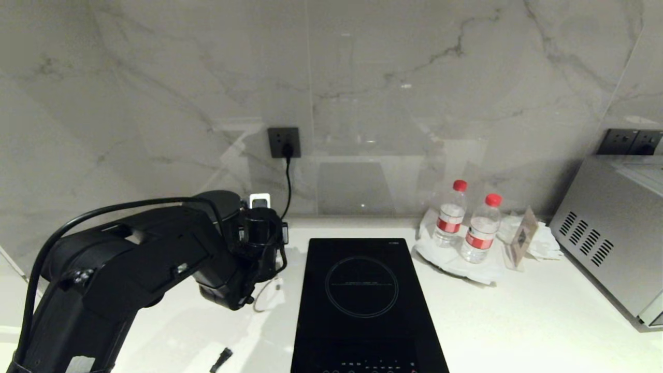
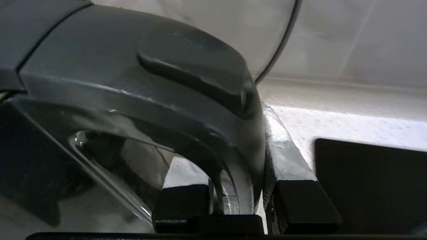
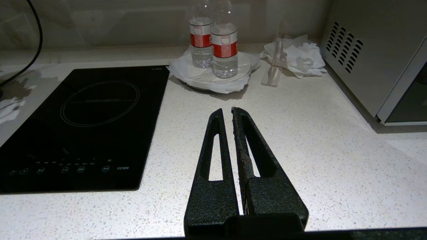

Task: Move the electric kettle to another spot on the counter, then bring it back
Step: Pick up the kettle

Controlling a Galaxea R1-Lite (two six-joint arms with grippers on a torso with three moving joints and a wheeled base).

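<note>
The electric kettle fills the left wrist view, glossy black, with its loop handle arching between my fingers. My left gripper is shut on that handle: the taped finger presses one side and the other finger sits inside the loop. In the head view the kettle stands at the back of the white speckled counter, left of the hob and largely hidden by my left arm. My right gripper hovers shut and empty over bare counter, right of the hob.
A black induction hob lies right of the kettle. Two red-capped water bottles stand on a plate, with crumpled tissue and a steel oven beyond. A cord hangs from the wall socket. A small black object lies near the front.
</note>
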